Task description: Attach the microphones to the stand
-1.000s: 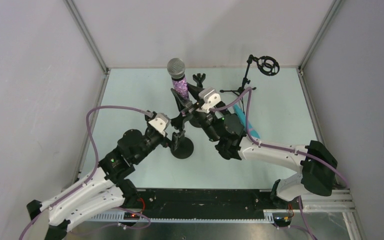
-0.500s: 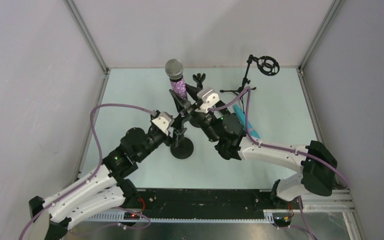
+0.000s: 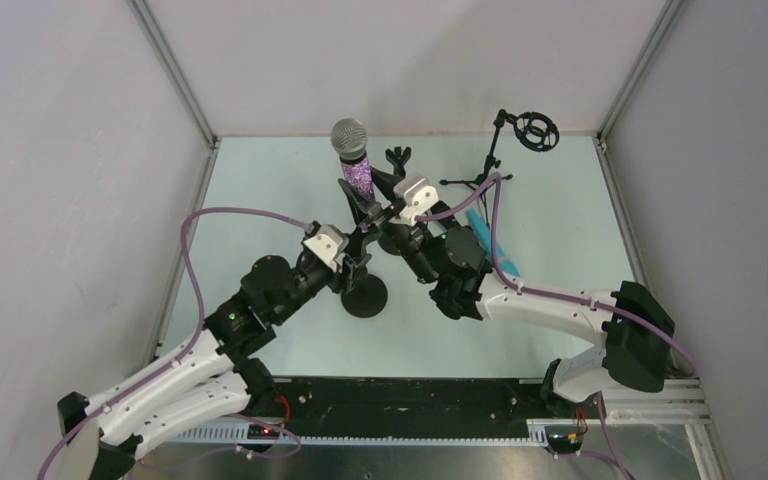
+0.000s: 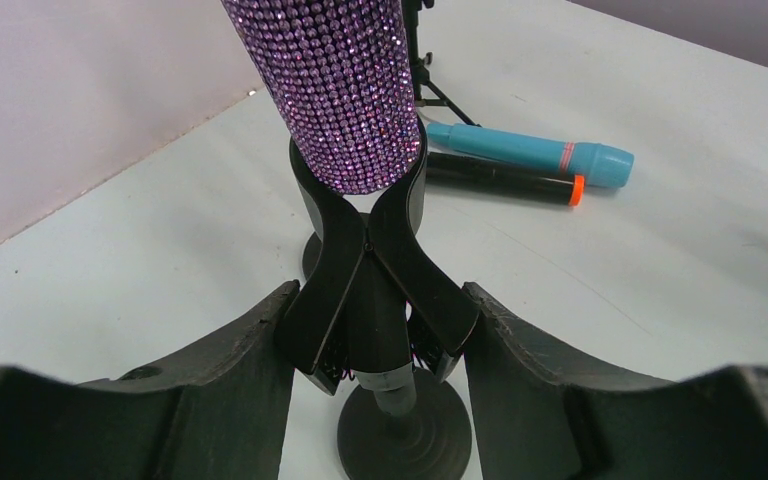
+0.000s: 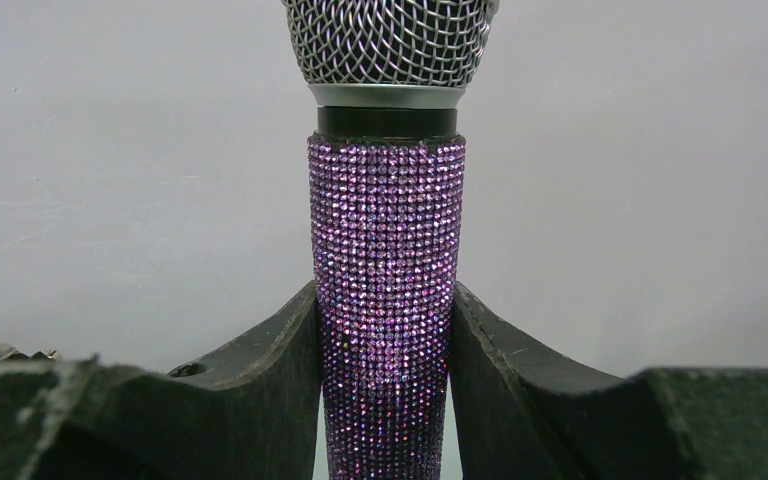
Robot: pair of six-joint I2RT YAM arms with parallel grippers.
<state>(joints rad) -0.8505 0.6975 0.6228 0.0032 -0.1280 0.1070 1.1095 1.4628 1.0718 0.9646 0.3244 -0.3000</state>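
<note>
The purple glittery microphone (image 3: 358, 176) (image 5: 387, 260) stands upright, silver mesh head up, with my right gripper (image 3: 378, 214) (image 5: 385, 300) shut on its body. Its lower end (image 4: 345, 90) sits in the black spring clip (image 4: 370, 290) of the stand (image 3: 365, 297). My left gripper (image 3: 353, 262) (image 4: 380, 296) presses both of the clip's levers from the sides, above the stand's round base (image 4: 405, 440). The teal microphone (image 4: 530, 155) (image 3: 488, 240) and the black microphone with the orange end (image 4: 500, 180) lie side by side on the table behind the stand.
A tripod stand with a ring mount (image 3: 535, 130) stands at the back right. Another black clip holder (image 3: 398, 158) rises behind the purple microphone. Grey walls close in the pale table (image 3: 260, 190) on three sides.
My left gripper has moved in only slightly towards the stand and its jaws have narrowed onto the clip's levers. The purple microphone has shifted slightly left. The right gripper's grip is unchanged.
</note>
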